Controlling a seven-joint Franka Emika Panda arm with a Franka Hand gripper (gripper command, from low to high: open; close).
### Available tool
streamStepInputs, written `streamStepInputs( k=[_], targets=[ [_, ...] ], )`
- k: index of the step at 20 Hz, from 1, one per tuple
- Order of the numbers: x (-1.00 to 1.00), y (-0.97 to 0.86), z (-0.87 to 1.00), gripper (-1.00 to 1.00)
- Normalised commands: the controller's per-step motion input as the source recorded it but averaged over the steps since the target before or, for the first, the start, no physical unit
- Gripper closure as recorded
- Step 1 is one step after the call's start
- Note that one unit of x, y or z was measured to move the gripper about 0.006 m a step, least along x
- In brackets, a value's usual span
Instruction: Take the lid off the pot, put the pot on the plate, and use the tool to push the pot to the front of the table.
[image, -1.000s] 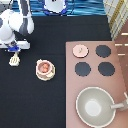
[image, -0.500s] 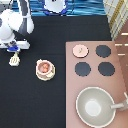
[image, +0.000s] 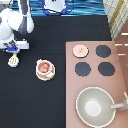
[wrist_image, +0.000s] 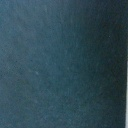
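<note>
Gripper (image: 13, 51) grips the tool (image: 14, 61), fingers nearly closed.

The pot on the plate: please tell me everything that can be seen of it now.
The small pinkish-tan round pot stands upright and uncovered, showing its reddish-orange inside. It sits on the flat cream-yellow round plate, whose rim shows around it, on the black table. Its pale-pink lid lies apart on the pinkish-brown stove counter. The gripper is toward the exterior view's left, gripping the cream-white spatula, and does not touch the pot.
</note>
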Motion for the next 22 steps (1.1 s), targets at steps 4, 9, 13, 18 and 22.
streamStepInputs(
  k=[4, 9, 13, 18, 22],
  targets=[
    [-0.44, 0.53, 0.85, 1.0],
    [-0.34, 0.58, 0.59, 1.0],
    [-0.18, 0.63, 0.47, 1.0],
    [-0.09, 0.71, 0.44, 1.0],
    [-0.25, 0.77, 0.1, 1.0]
  ],
)
